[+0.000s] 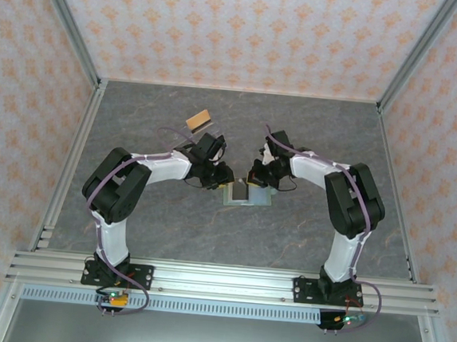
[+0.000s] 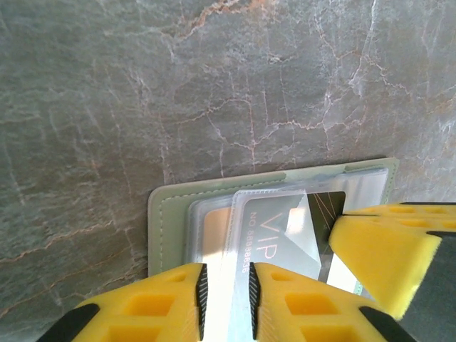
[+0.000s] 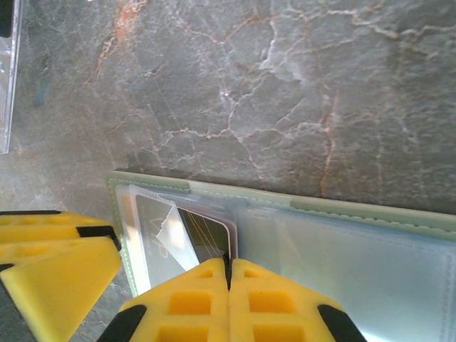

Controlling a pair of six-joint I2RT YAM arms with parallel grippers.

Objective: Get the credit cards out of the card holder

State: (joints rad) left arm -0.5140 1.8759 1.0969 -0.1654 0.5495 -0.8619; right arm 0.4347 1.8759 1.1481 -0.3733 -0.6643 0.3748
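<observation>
overhead: the card holder (image 1: 247, 197) is lying open and flat on the grey marbled table (image 1: 167, 230), near its middle, between the two arms. both arms are bending inward and reaching down onto it, one from each side.

right wrist view: the holder's sage-green cover is running as a band along the far edge, with clear sleeves (image 3: 342, 263) lying over it. the right gripper (image 3: 229, 267) is closed, its two yellow fingers pressing together with no gap showing. its tips are sitting at the edge of a dark card (image 3: 210, 235) tucked in a sleeve. i am not able to tell whether anything thin is pinched between the pads.

left wrist view: a grey card marked "vip" (image 2: 274, 231) is sitting in the sleeves, overlapping the dark card. the left gripper (image 2: 226, 278) is standing with its jaws a narrow gap apart, and a clear sleeve edge is showing in that gap. i cannot tell whether the pads are clamping it or only hanging over it. the right gripper's yellow tip is coming in from the right and touching the sleeve beside the dark card.

a clear plastic tray (image 1: 201, 122) with a tan piece in it is lying farther back on the table, apart from the holder.
</observation>
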